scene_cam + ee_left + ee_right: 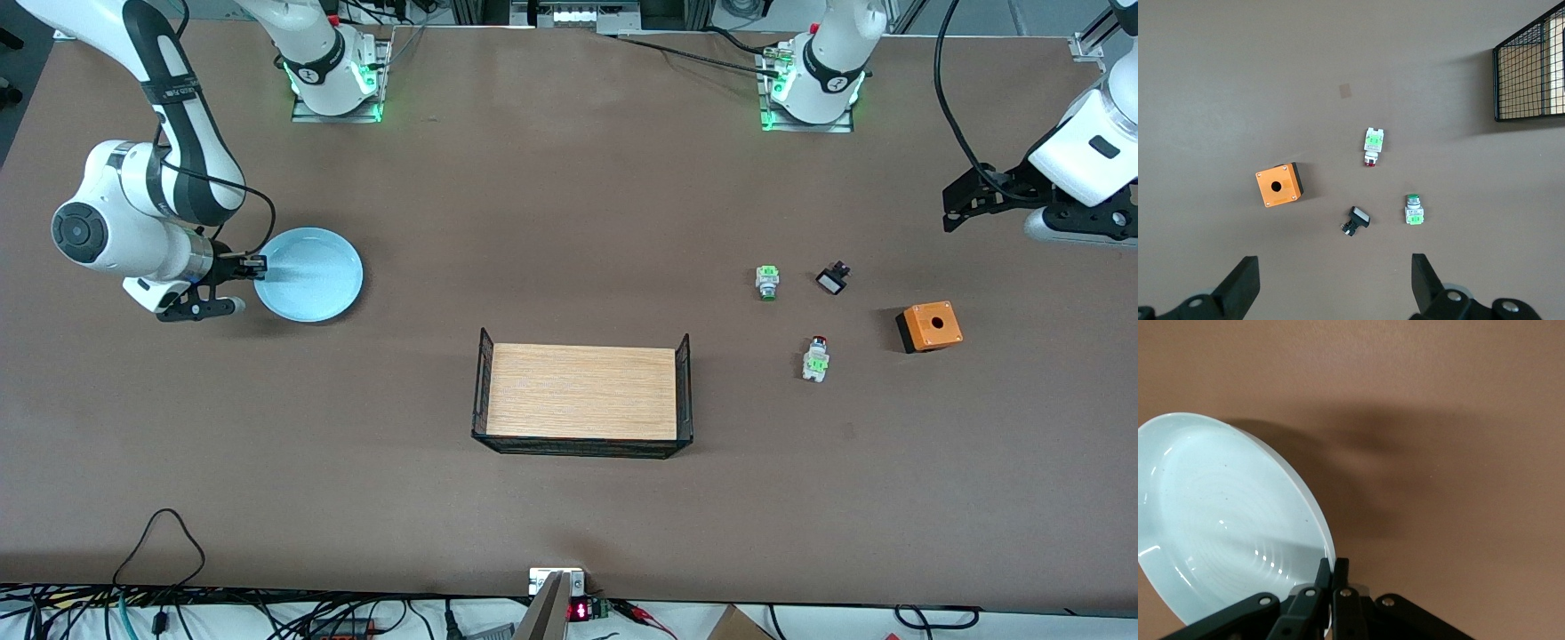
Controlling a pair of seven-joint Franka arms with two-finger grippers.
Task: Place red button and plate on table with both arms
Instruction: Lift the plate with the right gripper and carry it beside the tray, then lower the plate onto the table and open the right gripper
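The pale light-blue plate [311, 274] is toward the right arm's end of the table [569, 204]. My right gripper [258, 264] is shut on its rim. In the right wrist view the plate [1225, 520] hangs tilted from the gripper [1332, 570] and casts a shadow on the table. The red button [815, 357] lies on the table toward the left arm's end, red cap pointing away from the front camera. It also shows in the left wrist view [1373, 145]. My left gripper [953, 206] is open and empty, high over the table's end [1331, 283].
A similar part with a green tip [767, 282], a small black part [833, 279] and an orange box with a hole [929, 325] lie around the red button. A wooden tray with black wire ends [582, 391] stands mid-table, nearer the front camera.
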